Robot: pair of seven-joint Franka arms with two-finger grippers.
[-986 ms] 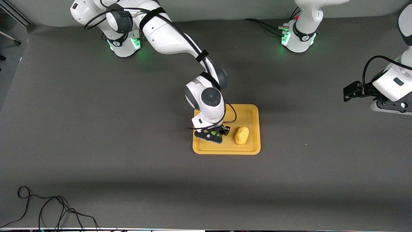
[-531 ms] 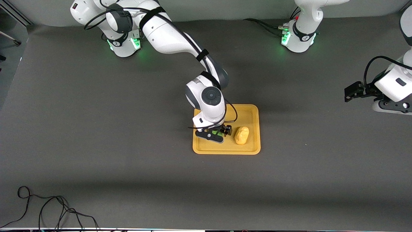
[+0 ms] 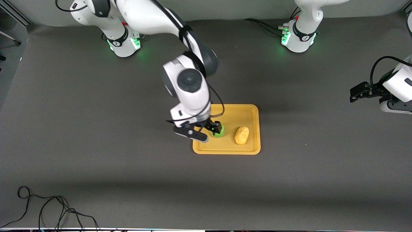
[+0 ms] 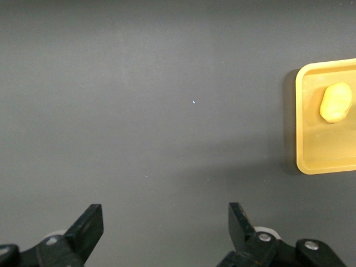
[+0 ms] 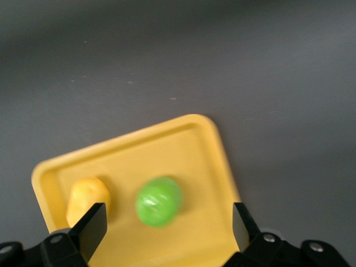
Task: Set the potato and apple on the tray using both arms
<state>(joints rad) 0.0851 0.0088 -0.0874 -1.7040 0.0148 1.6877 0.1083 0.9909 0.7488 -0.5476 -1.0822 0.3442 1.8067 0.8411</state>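
Note:
The yellow-orange tray (image 3: pixel 251 111) lies mid-table. The potato (image 3: pixel 241 135) lies in it toward the left arm's end. The green apple (image 3: pixel 219 132) lies in it beside the potato, toward the right arm's end. My right gripper (image 3: pixel 210 129) is open and empty, raised over the apple and the tray's rim. Its view shows the apple (image 5: pixel 159 201), the potato (image 5: pixel 88 201) and the tray (image 5: pixel 128 139) below its spread fingers (image 5: pixel 94 219). My left gripper (image 3: pixel 383 100) is open and empty over bare table at the left arm's end, where that arm waits. Its view shows the tray (image 4: pixel 302 111) and the potato (image 4: pixel 335 102).
The table is a dark grey mat. A black cable (image 3: pixel 48 209) lies coiled at the near corner at the right arm's end. The two arm bases (image 3: pixel 124 42) (image 3: pixel 297 40) stand along the table's edge farthest from the front camera.
My right gripper opened, let go of the apple and rose toward the right arm's end; the apple now lies on the tray. My left arm drifted slightly farther from the tray.

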